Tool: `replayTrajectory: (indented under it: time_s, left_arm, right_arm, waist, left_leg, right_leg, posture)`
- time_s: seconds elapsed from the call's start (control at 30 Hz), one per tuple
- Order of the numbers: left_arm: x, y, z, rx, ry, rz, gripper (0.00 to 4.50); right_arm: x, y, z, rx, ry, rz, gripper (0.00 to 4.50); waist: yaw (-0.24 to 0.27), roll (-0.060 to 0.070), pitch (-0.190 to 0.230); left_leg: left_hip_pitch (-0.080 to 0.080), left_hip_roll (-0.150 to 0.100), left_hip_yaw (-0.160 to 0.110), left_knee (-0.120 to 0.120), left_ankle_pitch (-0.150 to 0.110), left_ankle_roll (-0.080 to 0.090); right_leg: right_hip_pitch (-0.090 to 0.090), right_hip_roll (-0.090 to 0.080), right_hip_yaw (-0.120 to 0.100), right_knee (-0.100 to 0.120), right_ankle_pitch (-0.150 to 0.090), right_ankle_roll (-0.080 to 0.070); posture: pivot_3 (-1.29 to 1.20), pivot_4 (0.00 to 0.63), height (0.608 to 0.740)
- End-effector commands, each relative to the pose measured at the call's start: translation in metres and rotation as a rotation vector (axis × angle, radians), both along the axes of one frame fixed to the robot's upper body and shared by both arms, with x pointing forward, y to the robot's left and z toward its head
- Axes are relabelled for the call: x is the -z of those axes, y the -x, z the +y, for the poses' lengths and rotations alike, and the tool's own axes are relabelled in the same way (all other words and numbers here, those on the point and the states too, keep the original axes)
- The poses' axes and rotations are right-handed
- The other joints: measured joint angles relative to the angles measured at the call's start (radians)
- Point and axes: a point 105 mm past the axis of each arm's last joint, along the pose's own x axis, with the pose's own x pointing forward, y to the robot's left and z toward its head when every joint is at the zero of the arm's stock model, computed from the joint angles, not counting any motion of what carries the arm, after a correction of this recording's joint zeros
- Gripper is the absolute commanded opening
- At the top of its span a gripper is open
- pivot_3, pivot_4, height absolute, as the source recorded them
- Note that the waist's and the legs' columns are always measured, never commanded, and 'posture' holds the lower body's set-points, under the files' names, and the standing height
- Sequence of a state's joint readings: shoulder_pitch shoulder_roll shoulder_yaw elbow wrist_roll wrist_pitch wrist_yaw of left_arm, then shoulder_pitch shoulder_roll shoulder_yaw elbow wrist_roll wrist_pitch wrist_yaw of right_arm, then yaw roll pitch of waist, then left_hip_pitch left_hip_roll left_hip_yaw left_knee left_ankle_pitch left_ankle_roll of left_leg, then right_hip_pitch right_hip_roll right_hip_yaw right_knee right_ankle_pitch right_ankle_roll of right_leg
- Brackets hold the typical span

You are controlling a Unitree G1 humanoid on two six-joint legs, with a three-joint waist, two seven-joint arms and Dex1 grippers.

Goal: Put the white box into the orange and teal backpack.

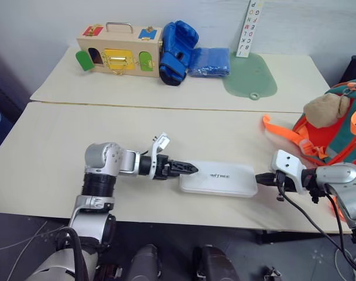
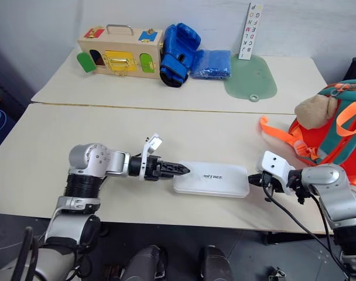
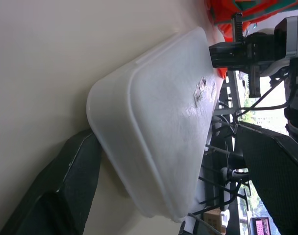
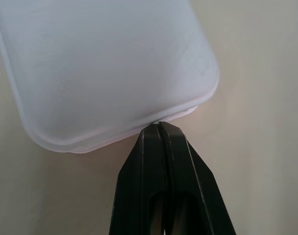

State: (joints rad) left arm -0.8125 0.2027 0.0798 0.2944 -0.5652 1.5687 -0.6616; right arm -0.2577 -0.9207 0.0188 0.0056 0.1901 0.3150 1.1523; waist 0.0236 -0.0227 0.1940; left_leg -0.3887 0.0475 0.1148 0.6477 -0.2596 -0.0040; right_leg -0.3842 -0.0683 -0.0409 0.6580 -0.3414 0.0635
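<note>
On surface (image 1: pixel 78 146), white box (image 1: pixel 219 178) lies flat: left gripper (image 1: pixel 188 168) spread astride one end, right gripper (image 1: pixel 263 178) pinched together bracing the other.

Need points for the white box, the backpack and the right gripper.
white box (image 1: pixel 219 178), left eye view, middle of its top face.
orange and teal backpack (image 1: pixel 342 137), left eye view, orange front panel.
right gripper (image 4: pixel 160 128), right wrist view, shut fingertips at the box's edge.
</note>
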Motion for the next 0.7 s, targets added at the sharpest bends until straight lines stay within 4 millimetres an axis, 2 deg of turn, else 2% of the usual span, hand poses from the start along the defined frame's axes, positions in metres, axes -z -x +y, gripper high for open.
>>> replayTrajectory:
  time_s: [0.03, 0.2, 0.3, 0.43, 0.57, 0.63, 0.7]
  left_arm:
    - [0.008, 0.001, -0.018, 0.008, 0.010, 0.065, 4.45]
    - [-0.003, -0.002, -0.025, 0.009, 0.053, 0.056, 4.45]
    - [-0.005, -0.004, -0.020, -0.006, 0.059, 0.052, 3.84]
    - [-0.011, -0.006, -0.012, -0.013, 0.075, 0.044, 2.57]
    - [-0.021, -0.006, -0.005, -0.021, 0.110, 0.029, 1.51]
    - [-0.026, -0.006, 0.000, -0.030, 0.135, 0.018, 1.22]
    - [-0.031, -0.006, 0.006, -0.040, 0.163, 0.003, 1.22]
  right_arm:
    - [-0.011, 0.000, 0.008, -0.024, -0.047, -0.037, 0.00]
    - [-0.007, 0.003, 0.009, -0.018, -0.053, -0.036, 0.00]
    - [-0.004, 0.004, 0.007, -0.014, -0.046, -0.037, 0.00]
    - [-0.003, 0.003, 0.005, 0.001, -0.048, -0.044, 0.00]
    - [-0.004, 0.000, 0.003, 0.038, -0.067, -0.067, 0.00]
    - [-0.005, 0.000, 0.001, 0.074, -0.075, -0.086, 0.00]
    - [-0.007, -0.001, -0.003, 0.129, -0.088, -0.122, 0.00]
  waist:
    - [0.001, 0.000, 0.000]
    - [-0.003, 0.000, 0.000]
    - [-0.005, 0.000, 0.000]
    - [-0.010, -0.001, 0.000]
    - [-0.019, -0.001, 0.000]
    - [-0.025, -0.001, 0.000]
    - [-0.027, -0.001, 0.001]
  left_leg:
    - [0.000, 0.000, -0.001, 0.000, -0.001, 0.001]
    - [-0.001, 0.000, -0.001, 0.000, -0.002, 0.001]
    - [-0.001, 0.000, -0.001, 0.000, -0.002, 0.001]
    - [-0.001, 0.000, -0.001, 0.000, -0.002, 0.000]
    - [-0.001, 0.000, -0.002, 0.000, -0.002, 0.000]
    - [-0.001, 0.000, -0.002, 0.000, -0.002, 0.000]
    - [-0.001, 0.000, -0.003, -0.001, -0.002, -0.001]
  right_leg:
    - [0.001, -0.001, -0.002, -0.001, 0.000, 0.000]
    - [0.001, -0.002, -0.004, -0.002, 0.000, 0.000]
    - [0.001, -0.001, -0.004, -0.002, 0.000, 0.000]
    - [0.001, -0.001, -0.004, -0.002, 0.000, 0.000]
    - [0.001, -0.001, -0.005, -0.002, 0.000, 0.000]
    - [0.001, -0.001, -0.005, -0.002, 0.000, 0.000]
    - [0.001, -0.001, -0.005, -0.002, 0.000, 0.000]
  posture:
    - [0.00, 0.150, 0.740]
    - [0.00, 0.150, 0.740]
    - [0.00, 0.150, 0.740]
    - [0.00, 0.150, 0.740]
    - [0.00, 0.150, 0.740]
    - [0.00, 0.150, 0.740]
    - [0.00, 0.150, 0.740]
